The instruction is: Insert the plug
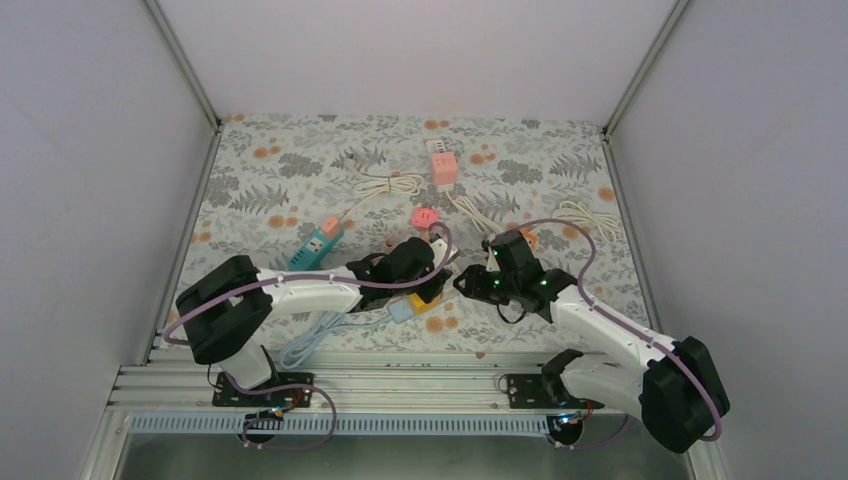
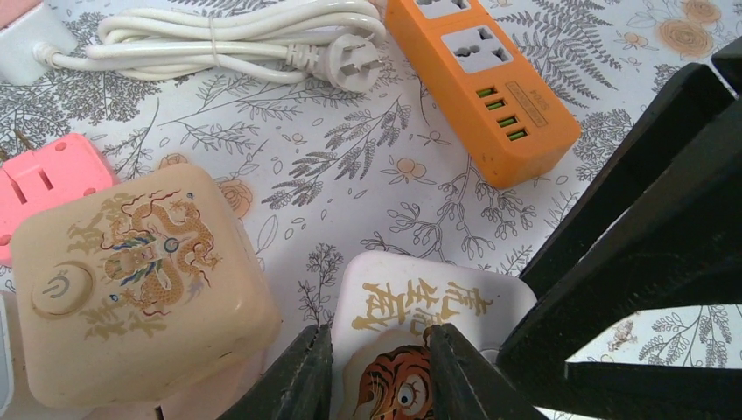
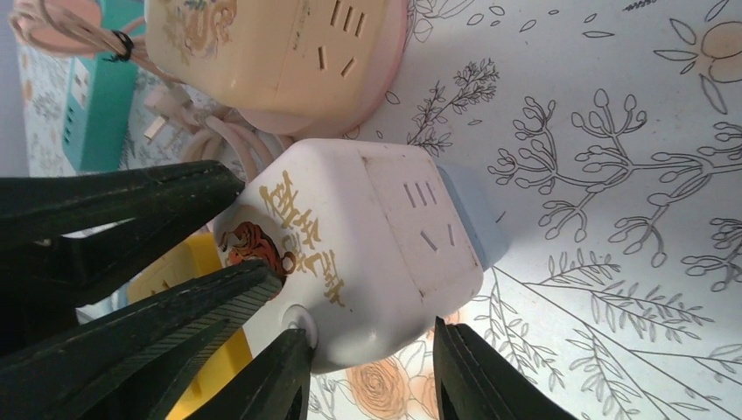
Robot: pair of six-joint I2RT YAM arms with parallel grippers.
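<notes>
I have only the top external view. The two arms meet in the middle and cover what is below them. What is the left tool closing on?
Observer: The left tool is closing on a white cube socket with a tiger print.
Operator: Where can a plug go in?
Observer: Its slots are on a side face, which the right wrist camera sees.
Operator: And the other arm?
Observer: The right tool straddles one corner of the cube; a grip I cannot confirm.

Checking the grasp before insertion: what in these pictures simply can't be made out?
- Left wrist view: the tiger cube's lower part, cut by the bottom edge and the left gripper.
- Right wrist view: the yellow item, mostly behind that gripper's fingers.
- Top view: the cube, mostly covered by that gripper.
</notes>
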